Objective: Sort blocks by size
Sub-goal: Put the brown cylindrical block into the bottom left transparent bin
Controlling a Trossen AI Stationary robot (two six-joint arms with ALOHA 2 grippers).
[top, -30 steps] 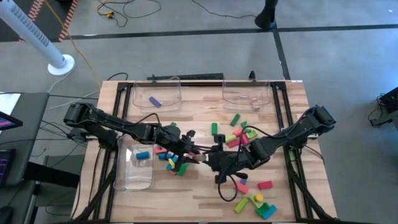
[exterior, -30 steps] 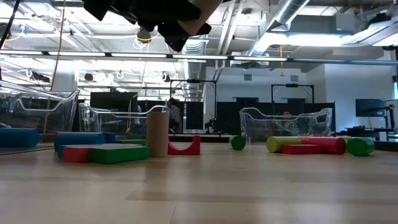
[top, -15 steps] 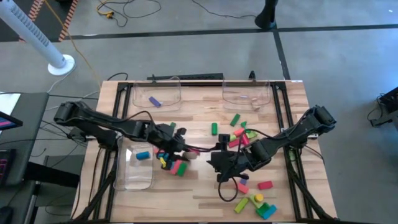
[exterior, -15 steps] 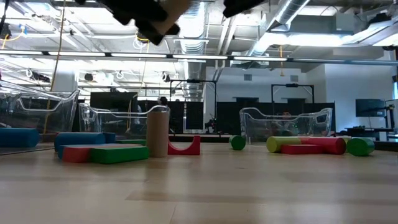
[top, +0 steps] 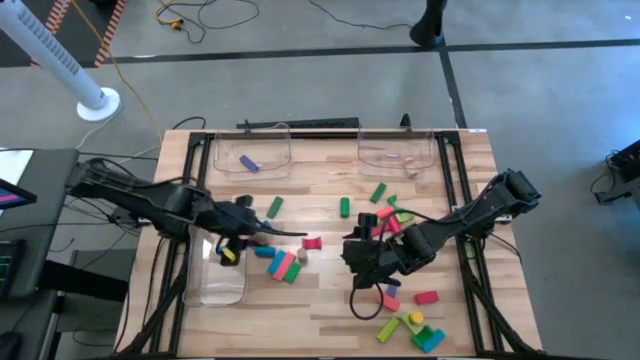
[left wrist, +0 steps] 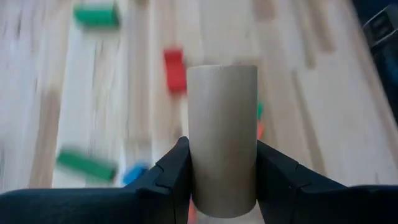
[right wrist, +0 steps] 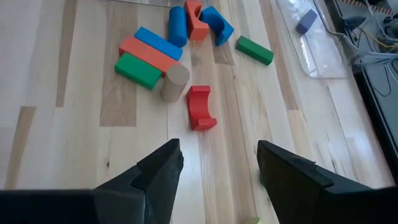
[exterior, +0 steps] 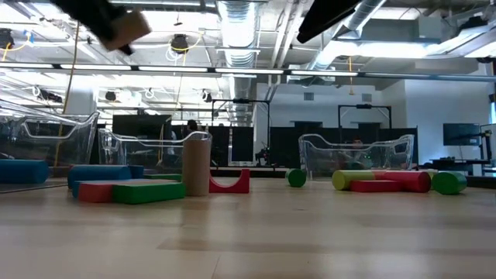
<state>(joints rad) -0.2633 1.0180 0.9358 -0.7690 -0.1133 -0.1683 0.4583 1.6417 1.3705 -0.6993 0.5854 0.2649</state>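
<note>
My left gripper is shut on a plain wood cylinder, high over the right rim of the clear bin at the table's left; it shows top left in the low view. My right gripper is open and empty above mid-table, right of a pile: blue bar, red bar and green bar lying flat, a second wood cylinder standing on end, and a red arch. More blocks lie scattered on the right. My left gripper pinches the wood cylinder's round side near one end between its two fingers. The cylinder lies along the fingers and sticks out past their tips. The fingers come slanting from the table's left. The cylinder is lifted clear, tilted.
Two clear bins stand at the far edge, the left one holding a purple block, the right one beside it. Several blocks lie near the front right. A cable loops from my right gripper's wrist.
My left gripper has gone toward the table's left edge with the wood cylinder, from beside my right gripper over the pile to above the left bin's rim. The cylinder stays clear of the table.
</note>
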